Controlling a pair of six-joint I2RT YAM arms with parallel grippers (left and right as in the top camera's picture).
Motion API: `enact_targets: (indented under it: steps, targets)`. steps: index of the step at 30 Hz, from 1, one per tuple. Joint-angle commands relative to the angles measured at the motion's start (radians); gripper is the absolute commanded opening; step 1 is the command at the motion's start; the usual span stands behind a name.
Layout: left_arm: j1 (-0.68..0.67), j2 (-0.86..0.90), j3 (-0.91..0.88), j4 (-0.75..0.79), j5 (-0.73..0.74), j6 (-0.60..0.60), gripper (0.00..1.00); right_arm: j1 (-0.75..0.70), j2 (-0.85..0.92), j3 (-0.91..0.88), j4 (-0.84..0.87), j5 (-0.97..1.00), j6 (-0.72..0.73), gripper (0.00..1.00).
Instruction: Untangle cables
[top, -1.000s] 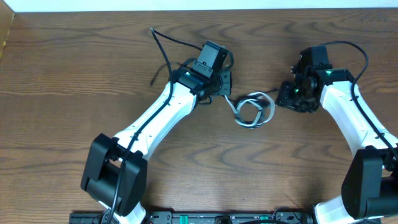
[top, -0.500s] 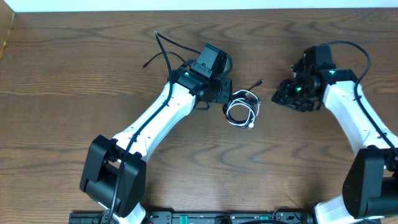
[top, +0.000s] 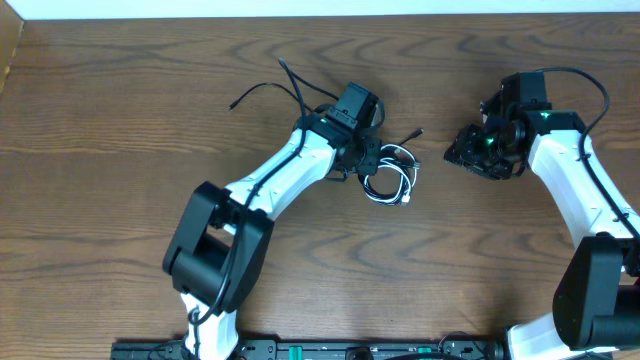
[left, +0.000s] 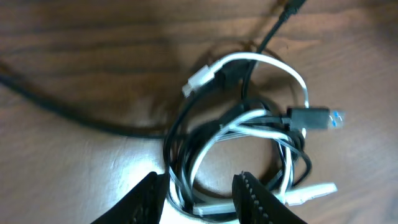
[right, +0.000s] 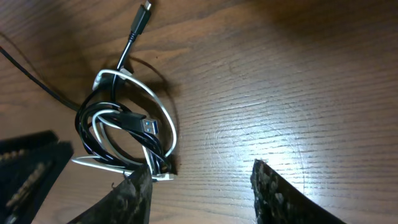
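Cord tangle (top: 390, 176) on the table (top: 120, 220), midway between its side edges and nearer the far edge.

The black cord (left: 74, 118) trails off toward the far left corner. The left claw (left: 199, 182) hangs low over the tangle, fingers spread, a few strands lying loose between them and nothing pinched. The white cord (left: 264, 65) loops through the black one. The right claw (right: 202, 167) stands apart on the right, also spread and empty. I judge the step goes best if each claw pinches one colour only, close to a free plug, then draws it outward slowly and low. All the views show the long black tail, and only the wrist views show the plugs clearly.
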Motion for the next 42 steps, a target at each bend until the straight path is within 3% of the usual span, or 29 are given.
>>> enact_targets:
  steps: [1,13,18,24,28,35,36,37,38,40,42]
  targets:
    - [0.002,0.032,-0.003,0.037,0.004,0.014,0.39,0.002,-0.006,-0.006,0.0,-0.004,0.002,0.5]
    - [-0.008,0.115,-0.003,0.103,0.005,0.097,0.38,0.002,-0.006,-0.006,-0.001,0.003,0.002,0.52]
    - [-0.011,0.127,-0.003,0.103,-0.082,0.107,0.22,0.003,-0.006,-0.006,-0.001,0.002,0.001,0.53]
    - [-0.016,0.173,-0.003,0.106,-0.119,0.106,0.21,0.011,-0.006,-0.006,-0.003,-0.002,-0.022,0.54]
    - [-0.04,0.212,-0.003,0.105,-0.119,0.106,0.31,0.011,-0.006,-0.006,-0.003,-0.002,-0.026,0.55]
    - [-0.095,0.213,-0.003,0.117,-0.121,0.107,0.61,0.012,-0.006,-0.006,-0.005,-0.002,-0.04,0.62]
    - [-0.096,0.214,-0.003,0.117,-0.124,0.107,0.61,0.012,-0.006,-0.006,-0.005,-0.002,-0.04,0.62]
    - [-0.096,0.214,-0.003,0.117,-0.123,0.107,0.59,0.012,-0.006,-0.006,-0.005,-0.002,-0.04,0.63]
    - [-0.096,0.215,-0.003,0.117,-0.123,0.107,0.47,0.012,-0.006,-0.006,-0.005,-0.003,-0.04,0.63]
    - [-0.093,0.215,-0.003,0.117,-0.122,0.107,0.08,0.012,-0.006,-0.006,-0.005,-0.003,-0.04,0.63]
    - [-0.092,0.212,-0.002,0.12,-0.115,0.107,0.08,0.012,-0.006,-0.006,-0.008,-0.006,-0.04,0.63]
